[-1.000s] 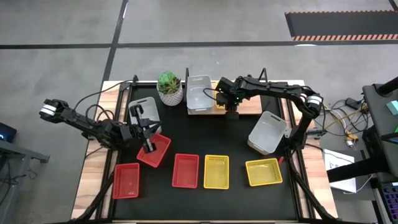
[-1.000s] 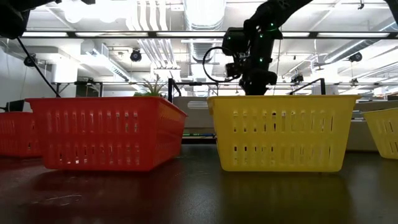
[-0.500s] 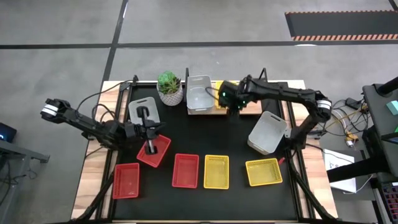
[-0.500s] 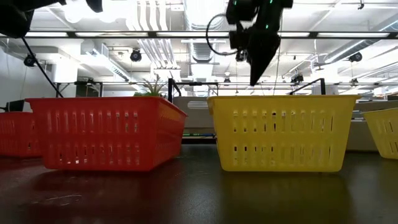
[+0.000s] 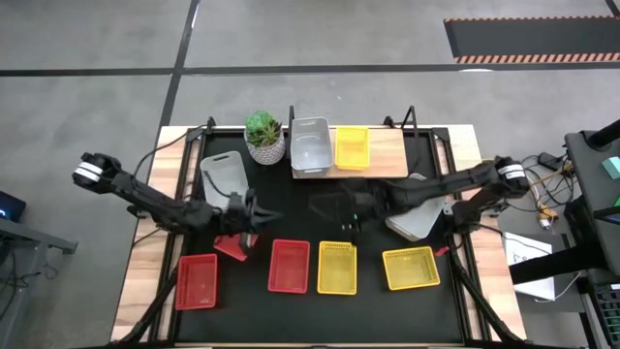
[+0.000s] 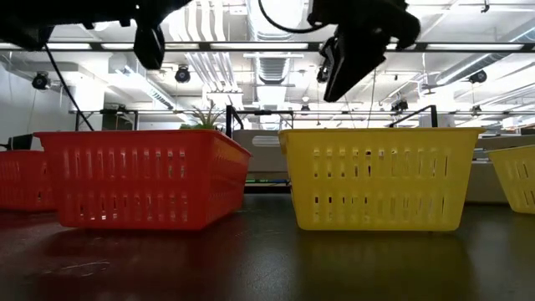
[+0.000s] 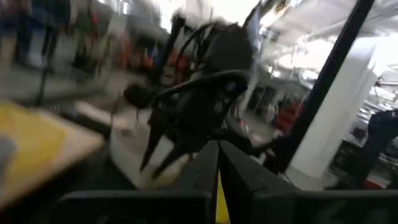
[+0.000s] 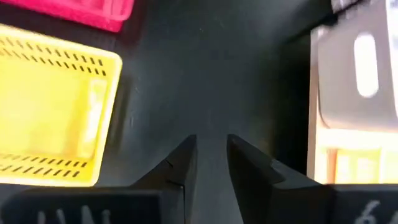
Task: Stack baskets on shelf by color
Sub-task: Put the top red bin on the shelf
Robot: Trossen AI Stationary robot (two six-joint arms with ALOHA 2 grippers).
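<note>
The shelf (image 5: pixel 389 155) carries a white basket (image 5: pixel 310 145) and a yellow basket (image 5: pixel 351 147) side by side. On the mat stand two red baskets (image 5: pixel 197 281) (image 5: pixel 289 265) and two yellow ones (image 5: pixel 337 267) (image 5: pixel 410 268). A third red basket (image 5: pixel 231 246) lies tilted, partly under my left arm. One white basket (image 5: pixel 223 170) sits far left, and another (image 5: pixel 418 211) is tilted under my right arm. My left gripper (image 5: pixel 260 215) (image 7: pixel 217 155) is shut, level, pointing right, and I see nothing between its fingers. My right gripper (image 5: pixel 329 206) (image 8: pixel 210 146) is open and empty over bare mat.
A white pot with a green plant (image 5: pixel 263 136) stands beside the shelf's left upright. The two grippers face each other closely over the mat's middle. The near row of baskets fills the front of the mat (image 5: pixel 378 320), with free room between that row and the shelf.
My right gripper has left the shelf and swung toward the near edge and left, out over the mat's middle, uncovering the yellow basket on the shelf beside the white one. My left gripper has moved right and up from the tilted red basket and turned level.
</note>
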